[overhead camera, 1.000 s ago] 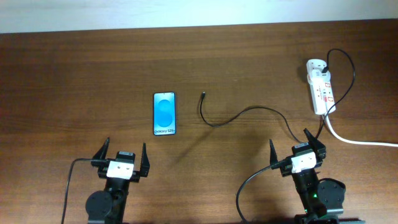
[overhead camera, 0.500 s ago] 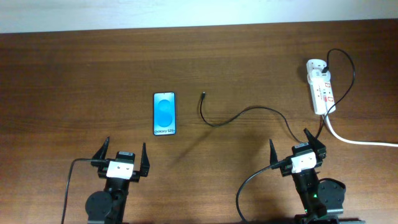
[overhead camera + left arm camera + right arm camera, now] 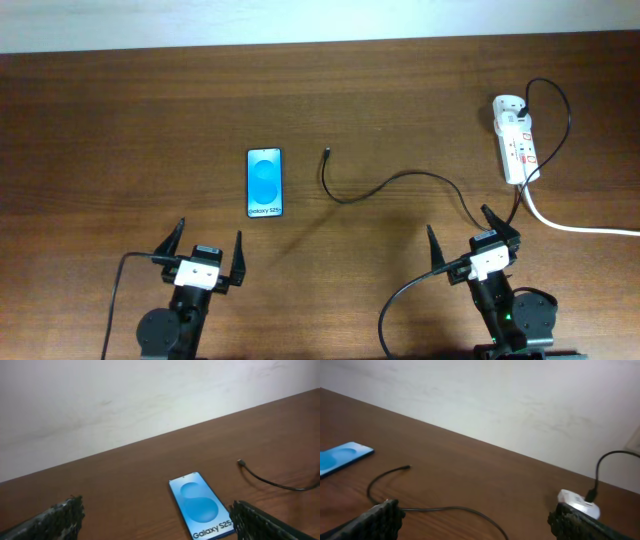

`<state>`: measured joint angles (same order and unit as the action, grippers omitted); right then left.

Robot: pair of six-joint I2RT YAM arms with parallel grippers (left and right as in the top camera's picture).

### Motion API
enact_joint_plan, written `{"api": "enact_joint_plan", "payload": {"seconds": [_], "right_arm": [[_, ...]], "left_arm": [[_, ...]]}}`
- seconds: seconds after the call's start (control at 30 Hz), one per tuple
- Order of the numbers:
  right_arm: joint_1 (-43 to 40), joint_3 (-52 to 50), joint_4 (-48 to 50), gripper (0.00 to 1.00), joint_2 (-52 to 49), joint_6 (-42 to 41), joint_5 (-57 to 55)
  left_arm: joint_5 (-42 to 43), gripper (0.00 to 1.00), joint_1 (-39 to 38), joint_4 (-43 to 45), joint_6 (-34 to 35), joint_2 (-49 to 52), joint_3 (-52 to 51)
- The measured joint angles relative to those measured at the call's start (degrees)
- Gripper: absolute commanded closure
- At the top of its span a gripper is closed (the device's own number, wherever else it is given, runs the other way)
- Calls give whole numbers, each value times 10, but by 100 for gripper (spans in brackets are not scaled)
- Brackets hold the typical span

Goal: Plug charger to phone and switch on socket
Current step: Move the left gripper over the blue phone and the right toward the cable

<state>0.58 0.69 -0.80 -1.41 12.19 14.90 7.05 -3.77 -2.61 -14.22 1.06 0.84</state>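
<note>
The phone (image 3: 265, 183) lies flat on the table, screen up, light blue with "Galaxy" text; it also shows in the left wrist view (image 3: 201, 505) and the right wrist view (image 3: 342, 458). The charger cable (image 3: 375, 190) curves across the table, its plug tip (image 3: 327, 153) free to the right of the phone; it shows in the wrist views too (image 3: 241, 463) (image 3: 406, 467). The white socket strip (image 3: 515, 139) lies at the right. My left gripper (image 3: 208, 250) is open and empty below the phone. My right gripper (image 3: 462, 233) is open and empty over the cable.
A thick white cord (image 3: 570, 225) runs from the socket strip to the right edge. A black plug (image 3: 521, 101) sits in the strip's far end. A pale wall borders the table's far edge. Robot cables trail behind both arm bases.
Both grippers have stayed open. The left gripper has shifted slightly right. The phone, cable and socket have not moved.
</note>
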Motion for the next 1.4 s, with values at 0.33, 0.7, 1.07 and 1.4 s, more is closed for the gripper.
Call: {"api": "enact_joint_plan", "payload": {"seconds": [0.33,0.7,1.07,1.4], "right_arm": [[0,111,-80,2,-40,-32,18],[0,327,-229,2,-251,-35,54],[0,529,-417,2,-492,-35,89],[0,694,-534,2,-691,-45,182]], "left_arm": [[48,1,0,20,-2,114,87],[106,1,0,-57,-5,398,323],[128,1,0,-390,-9,750,721],[138,2,0,-511,10,914,835]]}}
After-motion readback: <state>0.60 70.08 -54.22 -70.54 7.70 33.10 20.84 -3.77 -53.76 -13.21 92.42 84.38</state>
